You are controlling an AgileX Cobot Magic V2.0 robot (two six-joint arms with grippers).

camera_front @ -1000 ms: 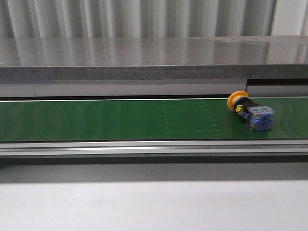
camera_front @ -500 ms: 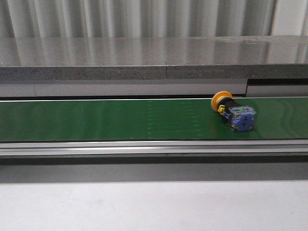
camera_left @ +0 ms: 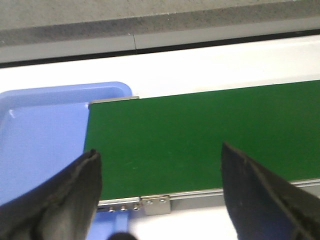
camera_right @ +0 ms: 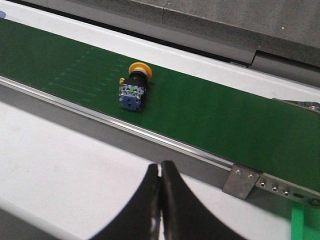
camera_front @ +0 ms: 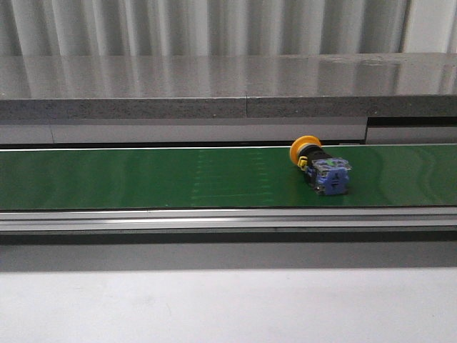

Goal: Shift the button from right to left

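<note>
One button (camera_front: 320,167) lies on its side on the green belt (camera_front: 143,179) in the front view, right of centre, yellow head toward the far edge; neither arm appears here. I judge that the belt carries it leftward. In the left wrist view, I see the left gripper (camera_left: 160,192) spread wide and empty above the belt's end, beside a blue tray (camera_left: 40,135), presumably posted to receive. In the right wrist view, the right gripper (camera_right: 160,200) is pinched together, holding nothing, well apart from the button (camera_right: 133,89).
</note>
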